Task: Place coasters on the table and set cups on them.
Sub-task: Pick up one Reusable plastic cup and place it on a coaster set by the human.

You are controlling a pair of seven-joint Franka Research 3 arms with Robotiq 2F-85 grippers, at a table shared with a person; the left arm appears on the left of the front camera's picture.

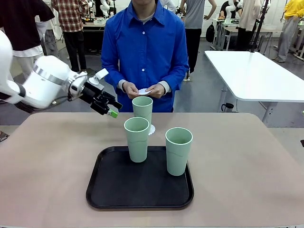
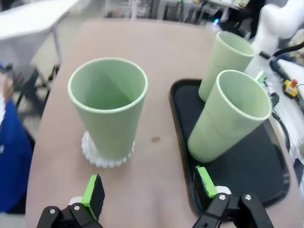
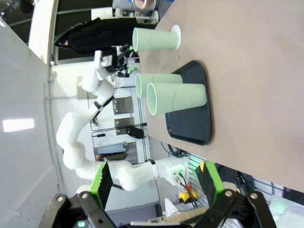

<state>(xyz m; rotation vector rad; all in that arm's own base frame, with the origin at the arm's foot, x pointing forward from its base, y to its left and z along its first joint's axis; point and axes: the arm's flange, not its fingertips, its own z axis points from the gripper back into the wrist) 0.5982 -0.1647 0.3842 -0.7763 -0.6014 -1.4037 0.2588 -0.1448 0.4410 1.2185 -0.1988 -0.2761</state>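
One mint-green cup point(image 1: 142, 109) stands upright on a lacy white coaster point(image 1: 151, 129) on the tan table point(image 1: 47, 166), just behind the tray. Two more cups point(image 1: 137, 138) point(image 1: 178, 150) stand on the black tray point(image 1: 140, 185). My left gripper point(image 1: 107, 107) hovers open, left of the cup on the coaster and apart from it. In the left wrist view that cup point(image 2: 108, 107) and its coaster point(image 2: 102, 156) lie ahead of the empty left gripper point(image 2: 149, 190). The right gripper point(image 3: 156, 181) is open and empty, far from the cups point(image 3: 175, 97). The person's hands hold a white coaster point(image 1: 144, 90).
The person in a blue shirt point(image 1: 145, 52) stands at the table's far edge. A white table point(image 1: 256, 71) is behind on the right. Bare tabletop lies to the left and right of the tray.
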